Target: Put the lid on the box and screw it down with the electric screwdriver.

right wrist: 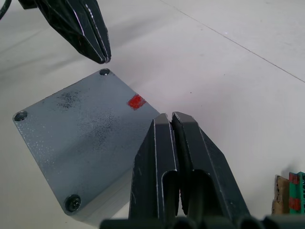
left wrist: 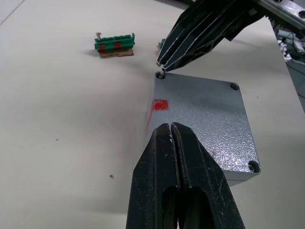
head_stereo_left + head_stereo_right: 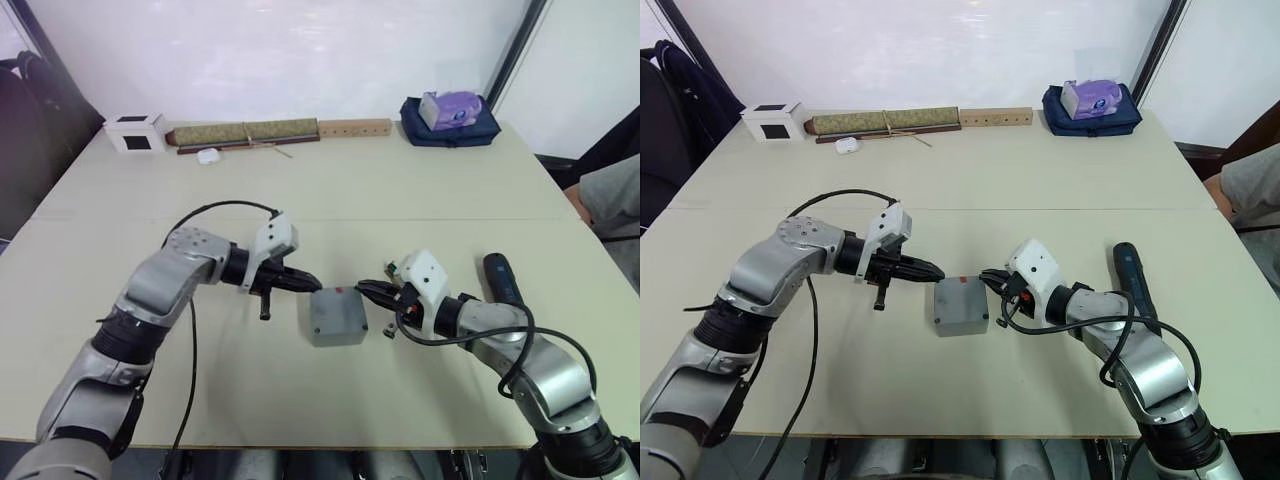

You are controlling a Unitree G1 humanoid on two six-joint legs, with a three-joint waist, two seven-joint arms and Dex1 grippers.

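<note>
- Flat square grey lid (image 2: 205,119) with small red mark already seated on the deep grey box (image 3: 338,318), mid-worktop (image 3: 330,180) between both arms; box walls just visible under the lid edge.
- Left claw (image 3: 312,284): black fingers pressed together, nothing held, tip just beside the lid's left edge near the red mark.
- Right claw (image 3: 366,290): fingers together; in the left wrist view a small screw (image 2: 162,73) hangs at its tip, right over a lid corner hole. Clamped or merely touching: cannot tell.
- Step in hand, as a judgement: lid placement done, screws being set into corner holes. One corner shows a screw head in the right wrist view; other corners look like open holes, not certain.
- Long dark blue-black pen-shaped electric screwdriver (image 3: 503,278) lying on the worktop beside the right forearm, well apart from the box, untouched.
- Green screw-holder strip on brown backing (image 2: 115,44) on the worktop near the box.
- Next probably calls for: dropping the screw straight into the hole, clearing the right claw, fetching the screwdriver, keeping the bit vertical on the head while the left claw steadies the box.
- Risk: screw tipping out, or lid shifting off the holes.
</note>
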